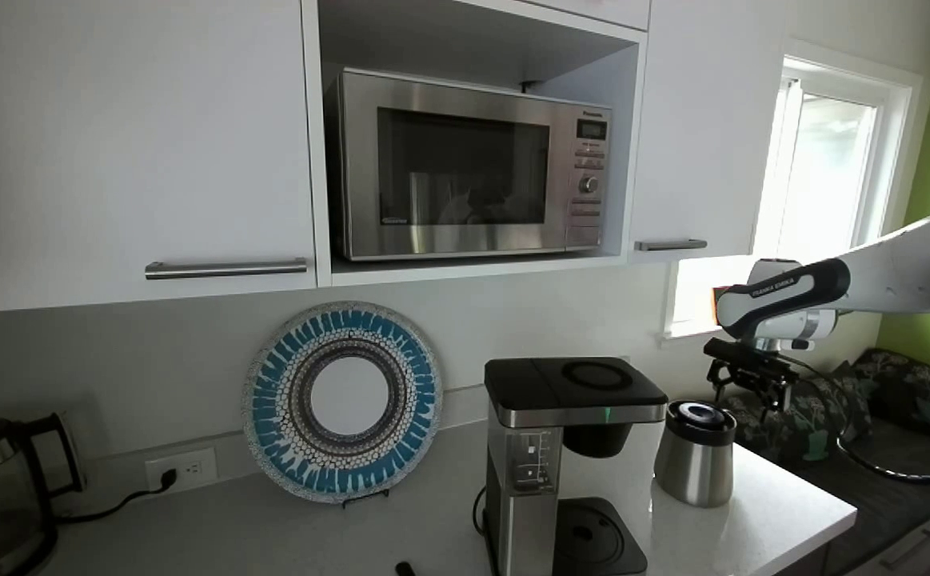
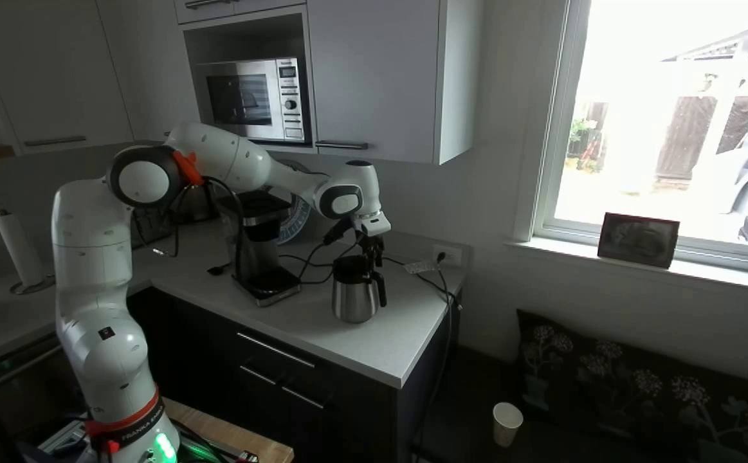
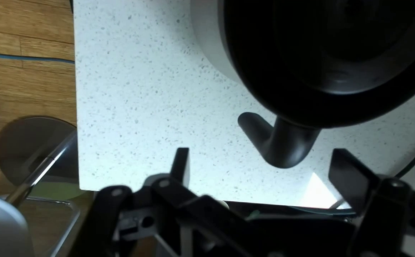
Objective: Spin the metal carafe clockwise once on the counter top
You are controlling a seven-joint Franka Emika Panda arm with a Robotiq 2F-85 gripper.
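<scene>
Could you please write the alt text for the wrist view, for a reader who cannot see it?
From above, the dark-topped metal carafe, partly cut off at upper right, stands on a pale speckled counter top. The open jaws are at the bottom, one on each side of the carafe's black handle, not touching it. Wooden floor shows at left.

A white, smooth-shelled robot arm [image 2: 219, 154] with several joints rises from a white base [image 2: 145, 448] marked by an orange-red band [image 2: 130, 415] and a glowing green light [image 2: 165, 445]. Its column [image 2: 92, 225] stands nearly upright, bends at a round, black-rimmed joint [image 2: 145, 183], then slopes down to a rounded white wrist [image 2: 364, 193] pointing downward. In an exterior view, black trim [image 1: 788, 288] near the wrist reads FRANKA EMIKA. In the wrist view, two black, angular fingers [image 3: 350, 175] stand wide apart, each ending in a blunt block.
</scene>
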